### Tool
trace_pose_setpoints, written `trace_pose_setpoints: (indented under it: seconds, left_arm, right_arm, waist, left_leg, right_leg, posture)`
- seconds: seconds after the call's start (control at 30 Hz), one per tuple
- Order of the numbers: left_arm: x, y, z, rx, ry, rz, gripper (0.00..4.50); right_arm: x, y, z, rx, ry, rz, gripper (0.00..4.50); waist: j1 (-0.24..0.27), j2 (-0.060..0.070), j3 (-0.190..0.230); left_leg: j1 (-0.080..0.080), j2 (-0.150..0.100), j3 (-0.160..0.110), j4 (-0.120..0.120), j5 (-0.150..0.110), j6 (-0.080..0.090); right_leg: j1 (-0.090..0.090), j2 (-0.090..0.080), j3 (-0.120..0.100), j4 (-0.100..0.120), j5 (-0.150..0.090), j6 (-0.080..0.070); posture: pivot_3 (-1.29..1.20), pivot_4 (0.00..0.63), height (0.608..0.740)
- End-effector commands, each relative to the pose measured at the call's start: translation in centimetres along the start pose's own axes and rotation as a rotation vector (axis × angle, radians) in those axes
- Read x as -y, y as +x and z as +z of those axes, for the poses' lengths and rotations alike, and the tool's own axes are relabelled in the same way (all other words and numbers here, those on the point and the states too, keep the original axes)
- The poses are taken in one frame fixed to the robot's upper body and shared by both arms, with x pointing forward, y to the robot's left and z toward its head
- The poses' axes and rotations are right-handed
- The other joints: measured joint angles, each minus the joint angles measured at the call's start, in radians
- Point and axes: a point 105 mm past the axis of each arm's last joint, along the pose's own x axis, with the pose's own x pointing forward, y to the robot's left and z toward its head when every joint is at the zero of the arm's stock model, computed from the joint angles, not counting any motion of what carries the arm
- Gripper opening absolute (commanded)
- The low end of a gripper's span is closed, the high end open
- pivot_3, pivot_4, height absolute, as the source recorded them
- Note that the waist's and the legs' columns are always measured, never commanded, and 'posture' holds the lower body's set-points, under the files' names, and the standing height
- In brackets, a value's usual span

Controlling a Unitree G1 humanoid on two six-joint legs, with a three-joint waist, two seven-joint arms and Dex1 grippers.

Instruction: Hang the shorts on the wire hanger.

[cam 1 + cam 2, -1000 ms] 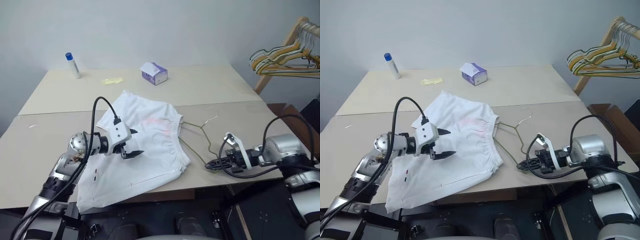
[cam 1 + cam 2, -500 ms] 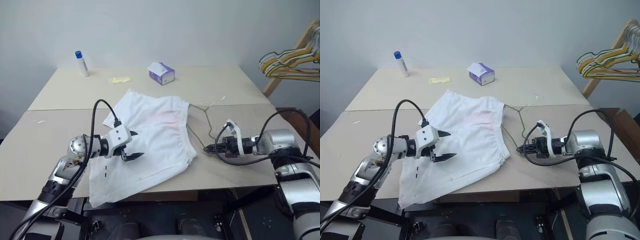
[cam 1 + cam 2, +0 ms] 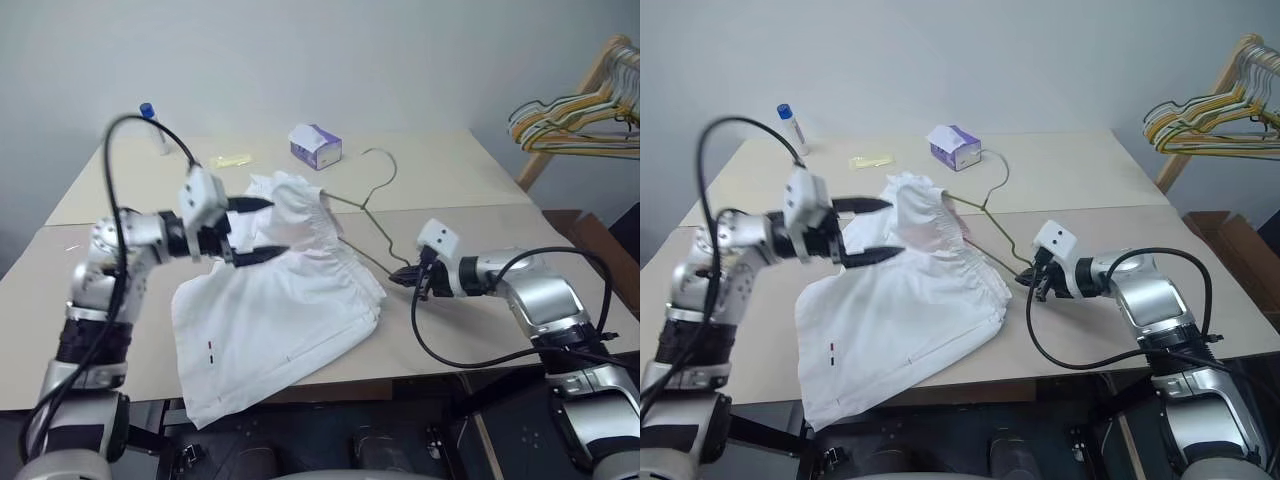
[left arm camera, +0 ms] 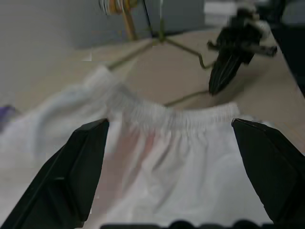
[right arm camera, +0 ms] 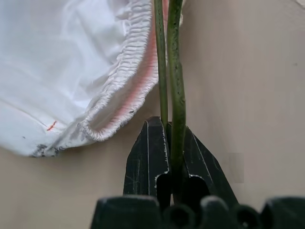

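Showing no readable labels, shorts (image 3: pixel 280 290) adjoin wire hanger (image 3: pixel 362 215), apparently.

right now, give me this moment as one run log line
left tool: open, above shorts | right tool: shut on hanger | hanger: one end inside waistband, hook raised | shorts: partly lifted off table
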Motion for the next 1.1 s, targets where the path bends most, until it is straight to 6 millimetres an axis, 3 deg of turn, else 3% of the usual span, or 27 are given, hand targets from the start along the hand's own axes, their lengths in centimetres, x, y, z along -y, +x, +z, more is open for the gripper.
trace_pose_setpoints:
  seconds: [0.03,0.17,0.33,0.53,0.8,0.93,1.1]
  left_arm:
    - [-2.6,-1.2,2.1,0.034,0.064,0.067,4.47]
    - [-4.1,-1.4,2.2,-0.024,0.119,0.054,4.47]
    - [-3.8,-1.2,1.2,-0.154,0.190,-0.120,4.47]
    - [-3.9,-1.0,0.4,-0.285,0.199,-0.269,4.47]
    - [-4.1,-0.1,-0.3,-0.359,0.184,-0.331,4.47]
    - [-3.8,0.2,-1.0,-0.395,0.147,-0.367,3.54]
    - [-3.7,0.4,-1.8,-0.425,0.149,-0.382,1.88]
  right_arm:
    - [0.5,-0.3,3.1,0.048,-0.168,-0.040,0.00]
    - [0.2,0.1,4.6,0.059,-0.254,-0.032,0.00]
    - [-0.7,0.6,6.4,0.047,-0.313,-0.002,0.00]
    - [-1.5,0.8,6.9,0.023,-0.295,0.038,0.00]
    - [-2.1,0.9,7.0,0.008,-0.323,0.046,0.00]
    - [-2.3,1.0,7.0,0.001,-0.335,0.043,0.00]
    - [-2.6,1.1,7.3,0.008,-0.336,0.045,0.00]
  waist:
    - [-0.005,0.000,0.000]
    - [-0.008,0.000,0.000]
    - [-0.010,0.000,0.000]
    - [-0.012,0.000,0.000]
    - [-0.025,0.000,0.000]
    - [-0.028,0.000,0.000]
    - [-0.029,0.000,0.000]
  left_leg:
    - [0.000,0.000,0.000,0.000,0.000,0.000]
    - [0.001,0.000,0.000,0.000,0.000,0.000]
    - [0.000,0.000,0.000,0.000,0.000,0.000]
    - [-0.002,0.000,0.000,0.001,0.000,0.000]
    - [-0.002,0.000,0.000,0.001,0.000,0.000]
    - [-0.003,0.000,-0.001,0.001,0.000,0.000]
    - [-0.003,0.000,-0.001,0.001,0.000,0.000]
  right_leg:
    - [0.000,0.000,0.000,0.000,0.000,0.000]
    - [0.000,0.000,0.000,0.000,0.000,0.000]
    - [0.000,0.000,0.000,0.000,0.000,0.000]
    - [-0.001,0.000,-0.001,-0.001,0.000,0.000]
    - [-0.002,0.000,0.000,0.000,0.000,0.000]
    - [-0.003,0.000,0.000,0.000,0.000,0.000]
    - [-0.003,0.000,0.000,0.001,0.000,0.000]
  posture:
    - [-0.04,0.000,0.740]
    - [-0.04,0.000,0.740]
    - [-0.04,0.000,0.740]
    - [-0.04,0.000,0.740]
    - [-0.05,0.000,0.740]
    - [-0.06,0.000,0.740]
    - [-0.07,0.000,0.740]
